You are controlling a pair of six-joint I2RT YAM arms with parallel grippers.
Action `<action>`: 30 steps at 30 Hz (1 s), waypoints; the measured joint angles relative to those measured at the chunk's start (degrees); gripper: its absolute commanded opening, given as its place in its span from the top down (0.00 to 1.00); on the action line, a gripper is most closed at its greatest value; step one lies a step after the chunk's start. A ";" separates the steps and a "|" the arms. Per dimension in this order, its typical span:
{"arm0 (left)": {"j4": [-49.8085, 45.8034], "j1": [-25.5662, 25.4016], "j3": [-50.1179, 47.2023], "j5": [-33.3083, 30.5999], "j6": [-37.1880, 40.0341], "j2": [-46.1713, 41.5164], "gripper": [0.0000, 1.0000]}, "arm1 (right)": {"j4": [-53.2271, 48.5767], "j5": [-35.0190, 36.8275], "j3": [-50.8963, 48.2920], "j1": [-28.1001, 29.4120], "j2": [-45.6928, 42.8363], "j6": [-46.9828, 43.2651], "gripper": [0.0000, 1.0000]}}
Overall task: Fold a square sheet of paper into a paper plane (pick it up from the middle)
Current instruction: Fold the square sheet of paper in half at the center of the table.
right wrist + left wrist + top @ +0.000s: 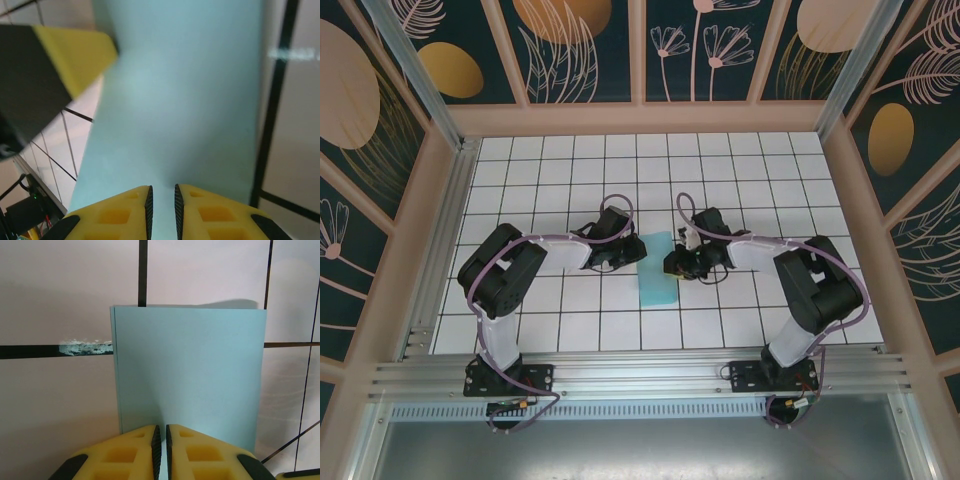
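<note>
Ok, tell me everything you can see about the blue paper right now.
The paper is thin, plain light teal-blue, and looks folded in half into a tall rectangle, with doubled layers showing along one edge. It sits mid-table on the white grid, between the arms. The left gripper pinches an edge with nearly closed fingers, and the right gripper is partly open just above the paper.

Light teal paper [655,268], folded in half, mid-table between grippers.

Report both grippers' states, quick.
Left gripper: shut on the paper.
Right gripper: fingers partly open just above the paper, not gripping it yet.
</note>
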 measured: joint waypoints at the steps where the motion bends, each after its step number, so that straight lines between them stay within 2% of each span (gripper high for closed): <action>1: 0.00 0.00 0.00 0.00 0.00 0.00 0.84 | 0.02 -0.28 -0.42 -0.04 0.00 0.00 0.77; 20: 0.15 0.00 -0.02 0.00 -0.02 0.00 0.84 | 5.20 -5.70 -4.76 -2.03 1.33 -1.20 0.76; 30: 0.39 0.00 -0.17 -0.04 -0.04 0.07 0.84 | 4.35 -9.90 -8.20 -2.69 -3.54 -3.06 0.76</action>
